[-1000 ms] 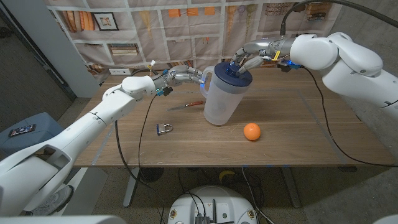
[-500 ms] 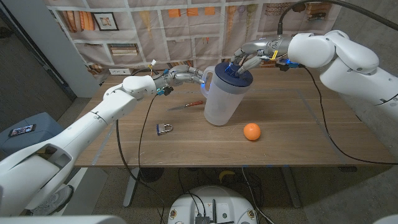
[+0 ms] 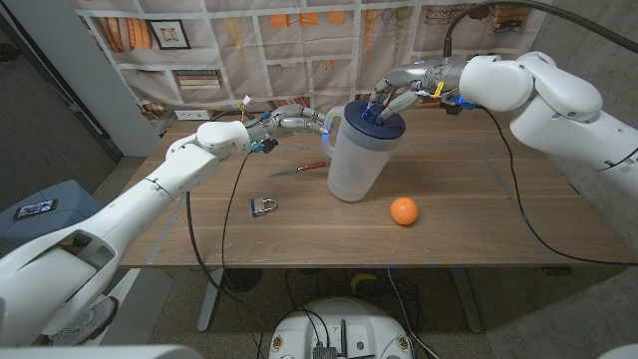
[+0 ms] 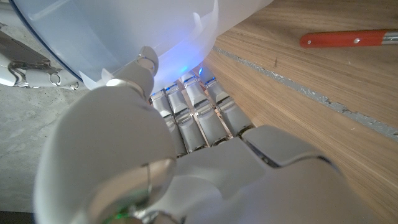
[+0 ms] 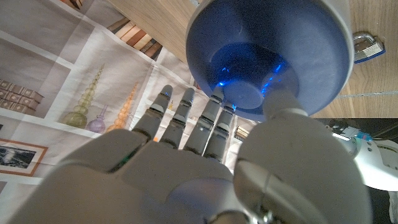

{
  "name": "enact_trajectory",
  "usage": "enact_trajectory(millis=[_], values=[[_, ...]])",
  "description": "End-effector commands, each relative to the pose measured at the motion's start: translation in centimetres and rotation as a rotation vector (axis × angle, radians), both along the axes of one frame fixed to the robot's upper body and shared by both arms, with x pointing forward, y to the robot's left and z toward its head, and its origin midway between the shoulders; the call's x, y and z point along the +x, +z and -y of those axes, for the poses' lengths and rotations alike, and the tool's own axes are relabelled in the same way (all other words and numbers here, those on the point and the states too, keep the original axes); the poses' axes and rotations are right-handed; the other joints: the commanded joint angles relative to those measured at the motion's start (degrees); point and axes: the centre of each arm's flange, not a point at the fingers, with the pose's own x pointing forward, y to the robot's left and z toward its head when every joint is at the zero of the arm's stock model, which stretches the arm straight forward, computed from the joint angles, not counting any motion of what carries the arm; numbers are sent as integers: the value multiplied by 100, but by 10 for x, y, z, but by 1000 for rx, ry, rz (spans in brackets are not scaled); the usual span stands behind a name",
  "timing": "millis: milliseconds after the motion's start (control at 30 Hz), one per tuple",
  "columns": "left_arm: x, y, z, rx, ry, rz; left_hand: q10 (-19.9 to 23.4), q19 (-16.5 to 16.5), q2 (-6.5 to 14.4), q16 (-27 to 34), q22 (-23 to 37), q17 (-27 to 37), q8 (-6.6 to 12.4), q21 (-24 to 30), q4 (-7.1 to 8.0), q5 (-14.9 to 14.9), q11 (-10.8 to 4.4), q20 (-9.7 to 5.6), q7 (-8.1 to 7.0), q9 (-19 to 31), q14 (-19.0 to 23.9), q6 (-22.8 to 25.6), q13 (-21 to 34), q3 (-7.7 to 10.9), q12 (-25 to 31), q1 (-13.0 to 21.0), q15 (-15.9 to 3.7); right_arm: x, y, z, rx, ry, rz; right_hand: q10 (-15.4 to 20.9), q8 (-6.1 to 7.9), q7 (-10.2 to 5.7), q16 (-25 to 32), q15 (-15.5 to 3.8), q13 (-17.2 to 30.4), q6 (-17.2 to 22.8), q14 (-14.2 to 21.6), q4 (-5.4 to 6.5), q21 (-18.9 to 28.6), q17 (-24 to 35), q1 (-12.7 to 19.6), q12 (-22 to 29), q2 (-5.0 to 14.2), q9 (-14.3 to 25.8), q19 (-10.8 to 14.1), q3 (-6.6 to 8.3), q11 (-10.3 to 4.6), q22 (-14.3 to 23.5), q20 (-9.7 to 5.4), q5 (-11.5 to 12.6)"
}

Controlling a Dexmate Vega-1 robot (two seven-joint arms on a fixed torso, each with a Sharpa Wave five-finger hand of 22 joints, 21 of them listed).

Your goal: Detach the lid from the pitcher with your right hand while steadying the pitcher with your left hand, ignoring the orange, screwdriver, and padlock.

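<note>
A translucent white pitcher stands upright mid-table with a dark blue lid seated on its mouth. My left hand reaches in from the side, and its fingers curl around the pitcher's handle against the pitcher wall. My right hand comes down from behind onto the lid. In the right wrist view the thumb and fingers of the right hand pinch the raised knob at the middle of the lid.
An orange lies in front of the pitcher to its right. A padlock sits front left, also seen as the padlock. A red-handled screwdriver lies by the pitcher's left side, its handle near my left hand.
My right arm has shifted very slightly; the hand stays on the lid. Pitcher, lid and left hand have not moved.
</note>
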Motion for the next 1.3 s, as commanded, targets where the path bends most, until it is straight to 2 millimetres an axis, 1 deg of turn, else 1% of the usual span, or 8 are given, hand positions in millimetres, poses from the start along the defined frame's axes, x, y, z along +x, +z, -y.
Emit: enact_trajectory(millis=[33,167,200,300,533,567,833,1300], values=[[0,-1,0,-2,-5,0,313,60,324,43,8,8,21,5,130,43,-255,-814,141,11,163,267,18,187,17,-54,-637,1,-2,1,18,3,21,160,77,-12,78,-798,36,103,81,15,32,44,164,34,17,50,60,-54,1,22,-38,-5],[-1,-1,1,1,-5,2,315,63,314,35,8,4,20,5,131,41,-255,-813,153,12,152,266,18,184,17,-62,-629,0,-3,1,23,3,33,283,127,-13,137,-823,53,159,135,11,33,71,245,45,38,72,103,-88,0,21,-76,5],[-1,-1,1,1,-6,2,314,64,320,39,9,6,21,6,132,42,-249,-813,150,12,159,268,19,186,16,-61,-635,-1,-3,1,25,4,37,345,182,-12,163,-827,52,250,142,10,27,88,297,37,48,87,113,-115,0,21,-87,10],[-2,-1,1,3,-6,2,314,66,312,38,9,7,19,6,125,42,-255,-813,145,12,158,264,19,184,16,-56,-642,-1,-3,2,31,8,47,481,260,-16,245,-823,58,358,215,21,24,129,374,31,75,111,150,-179,-2,21,-115,17],[-3,-2,1,3,-8,4,307,67,310,31,9,3,18,6,133,41,-262,-814,143,13,148,263,20,183,12,-67,-623,-4,-1,2,42,19,58,748,404,-16,382,-844,69,606,334,38,25,191,520,47,206,142,224,-245,-4,20,-168,33],[-3,-2,1,1,-7,2,303,67,310,30,9,3,17,5,133,41,-266,-814,147,13,146,261,20,184,10,-67,-625,-4,-1,2,41,19,58,795,450,-14,402,-834,60,697,338,42,21,198,544,35,229,149,229,-272,-6,20,-167,32],[-4,-3,1,5,-10,6,316,71,313,24,9,1,15,6,136,42,-262,-814,146,13,137,258,21,187,14,-74,-625,-7,1,2,36,19,40,915,517,-18,482,-849,42,816,405,69,11,221,617,11,397,162,229,-307,-8,20,-212,22],[-5,-5,2,5,-11,1,315,72,311,20,9,0,16,4,133,42,-265,-815,137,14,125,262,22,193,12,-79,-634,-8,3,4,32,8,15,981,509,-15,536,-856,24,852,418,104,0,241,636,-21,568,125,201,-348,-11,19,-245,-2]])
